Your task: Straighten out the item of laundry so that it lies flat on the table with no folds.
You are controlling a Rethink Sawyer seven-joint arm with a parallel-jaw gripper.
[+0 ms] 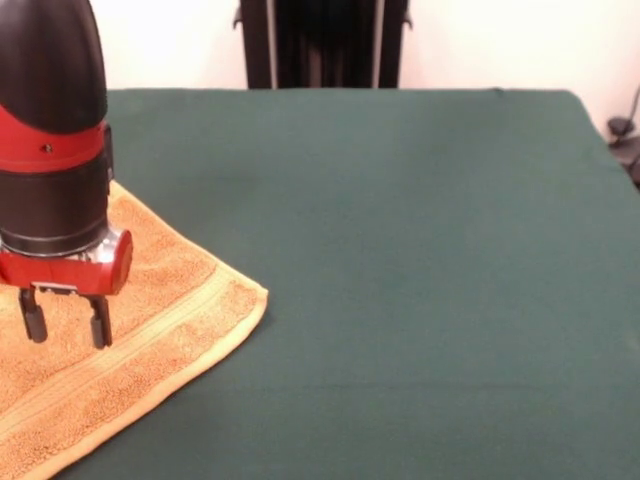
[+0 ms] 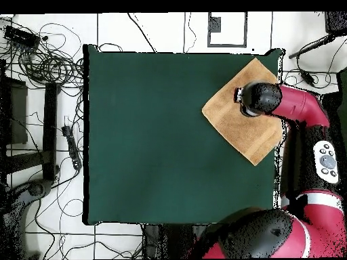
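The golden-orange towel (image 1: pixel 130 330) lies spread on the dark green table (image 1: pixel 400 250) at the front view's left, with a woven band near its right edge. In the overhead view the towel (image 2: pixel 234 115) sits turned like a diamond in the table's (image 2: pixel 156 135) top right corner and looks flat. My gripper (image 1: pixel 67 328) hangs just above the towel with its two black fingers (image 1: pixel 100 326) apart and nothing between them. In the overhead view the arm's wrist (image 2: pixel 257 99) covers the gripper and part of the towel. No tag shows.
The robot's pedestal (image 1: pixel 322 42) stands behind the table's far edge. In the overhead view cables (image 2: pixel 47 61) and stands lie on the floor left of the table, and the arm (image 2: pixel 308 128) reaches along the table's right edge.
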